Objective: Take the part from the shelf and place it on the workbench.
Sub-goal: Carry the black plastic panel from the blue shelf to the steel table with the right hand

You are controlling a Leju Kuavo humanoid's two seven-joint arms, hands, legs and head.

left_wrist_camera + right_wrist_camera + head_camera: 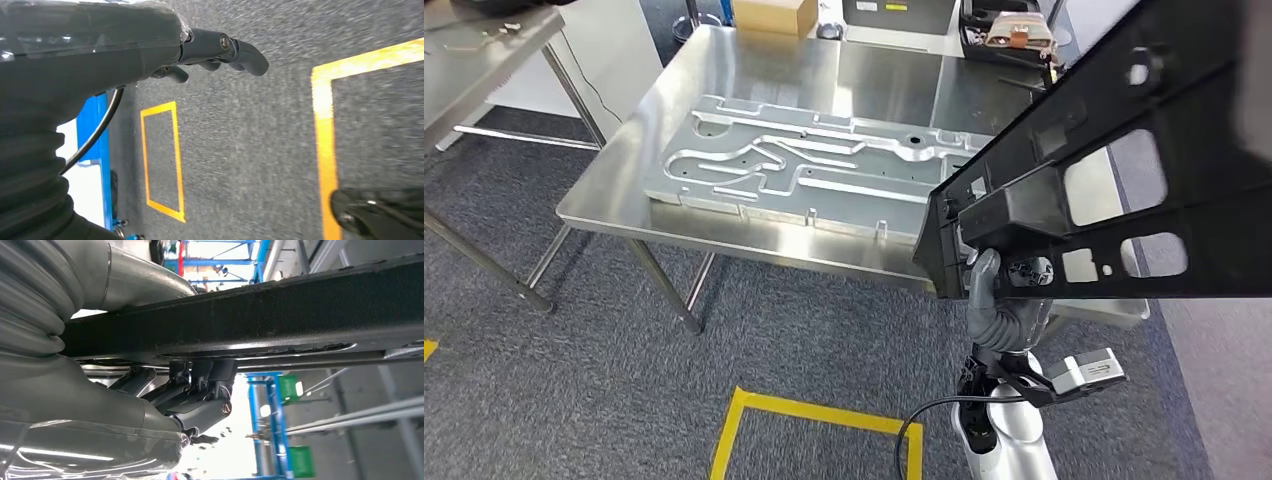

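A long black plastic frame part (1114,160) with several cut-outs slants from the upper right down to the middle of the head view. My right hand (999,300) grips it from below near its lower end, thumb up against the edge. In the right wrist view the dark fingers (200,390) curl around the black part (260,315). The steel workbench (764,60) lies ahead and to the left, the part's low end over its near right corner. My left hand (200,55) hangs over grey carpet with its fingers apart and nothing in them.
A large machined aluminium plate (814,165) covers much of the workbench. A cardboard box (774,14) and a dark device (1009,35) sit at its far edge. Another steel table (484,50) stands at left. Yellow floor tape (814,420) marks the carpet.
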